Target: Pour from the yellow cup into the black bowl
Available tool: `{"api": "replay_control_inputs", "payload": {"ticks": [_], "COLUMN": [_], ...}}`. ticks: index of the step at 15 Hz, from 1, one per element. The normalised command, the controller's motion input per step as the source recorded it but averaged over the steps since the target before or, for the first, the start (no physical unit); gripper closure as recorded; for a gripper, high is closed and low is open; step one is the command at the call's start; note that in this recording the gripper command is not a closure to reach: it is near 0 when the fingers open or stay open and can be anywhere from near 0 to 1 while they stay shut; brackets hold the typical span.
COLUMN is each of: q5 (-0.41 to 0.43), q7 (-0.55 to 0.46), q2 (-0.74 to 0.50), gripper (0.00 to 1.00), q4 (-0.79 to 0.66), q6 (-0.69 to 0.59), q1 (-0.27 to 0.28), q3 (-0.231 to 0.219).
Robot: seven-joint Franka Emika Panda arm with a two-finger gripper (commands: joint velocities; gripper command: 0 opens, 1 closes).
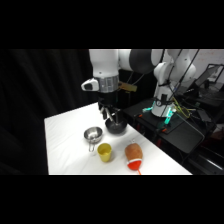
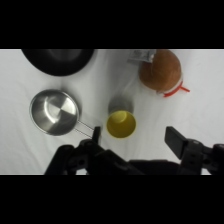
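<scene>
The white arm is reaching in from the upper right and its hand (image 1: pixel 113 118) is hanging high over the desk (image 1: pixel 65 130), its fingers overlapping the top of the black bowl (image 1: pixel 118 128), so part of that bowl is hidden from the side. Seen from the wrist, the two fingers (image 2: pixel 175 140) are standing well apart, spread wide and gripping nothing.

The yellow cup (image 1: pixel 104 152) is standing upright on the white desk, its mouth facing up. From the cup, the black bowl is sitting at about one o'clock in the side view, a little way off and not touching it. A shiny metal bowl (image 1: pixel 92 133) with a thin handle is sitting at about eleven o'clock from the cup, just beside it, its handle pointing down toward the cup. A brownish rounded object (image 1: pixel 134 154) with a red end is lying at three o'clock from the cup, near but apart.

In the wrist view the cup (image 2: pixel 121 124) is lying between the spread fingers, the metal bowl (image 2: pixel 54 111) at nine o'clock from it, the black bowl (image 2: pixel 58 59) at eleven o'clock by the top edge, the brown object (image 2: pixel 160 70) at one o'clock.
</scene>
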Motion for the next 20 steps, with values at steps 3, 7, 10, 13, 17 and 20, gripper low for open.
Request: {"api": "replay_control_inputs", "payload": {"ticks": [3, 7, 10, 13, 17, 20], "q5": [-0.003, -0.052, 0.013, 0.013, 0.033, 0.068], "q7": [0.10, 0.09, 0.03, 0.04, 0.04, 0.00], "q2": [0.10, 0.17, 0.17, 0.21, 0.27, 0.28], "gripper": [0.00, 0.00, 0.00, 0.00, 0.00, 0.00], "q4": [0.05, 0.02, -0.02, 0.01, 0.09, 0.18], "q6": [0.30, 0.40, 0.41, 0.31, 0.25, 0.16], "q1": [0.069, 0.043, 0.016, 0.045, 0.054, 0.025], "q3": [0.064, 0.024, 0.018, 0.029, 0.045, 0.027]}}
